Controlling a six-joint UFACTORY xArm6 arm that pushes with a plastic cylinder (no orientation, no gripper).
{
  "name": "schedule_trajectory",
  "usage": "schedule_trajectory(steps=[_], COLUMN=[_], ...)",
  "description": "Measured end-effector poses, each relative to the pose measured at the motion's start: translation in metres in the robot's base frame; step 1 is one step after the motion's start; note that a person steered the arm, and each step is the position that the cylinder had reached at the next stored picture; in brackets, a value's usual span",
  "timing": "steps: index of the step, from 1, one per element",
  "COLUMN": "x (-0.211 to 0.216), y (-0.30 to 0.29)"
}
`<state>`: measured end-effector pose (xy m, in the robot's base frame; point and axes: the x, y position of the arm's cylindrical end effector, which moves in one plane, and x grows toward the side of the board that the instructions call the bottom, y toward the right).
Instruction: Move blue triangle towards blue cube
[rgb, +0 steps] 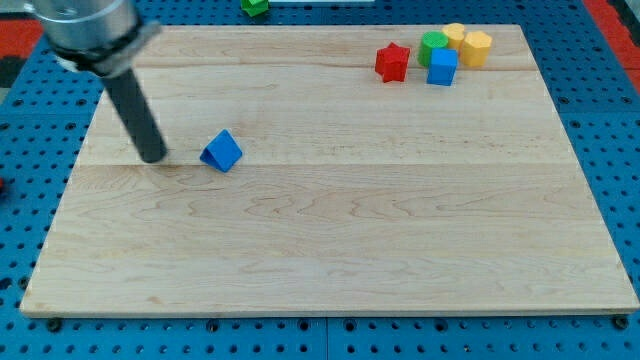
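Observation:
The blue triangle (222, 152) lies on the wooden board (330, 250) at the view's left, a little above the middle. The blue cube (442, 67) sits at the view's top right, in a cluster of blocks. My tip (153, 157) rests on the board just to the left of the blue triangle, with a small gap between them. The dark rod slants up to the view's top left.
Around the blue cube are a red star (393, 62) to its left, a green block (433, 44) above it, a yellow block (455, 35) and a yellow hexagon (476, 47) to its right. Another green block (255, 6) lies off the board at the top.

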<state>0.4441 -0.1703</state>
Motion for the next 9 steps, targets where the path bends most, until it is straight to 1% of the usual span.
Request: schedule_trajectory(steps=[1, 2, 3, 4, 5, 6, 7, 8, 9], x=[-0.014, -0.045, -0.015, 0.015, -0.019, -0.074, -0.104, -0.121, -0.111], y=[0.097, 0.157, 0.153, 0.092, 0.060, 0.129, 0.211, 0.269, 0.255])
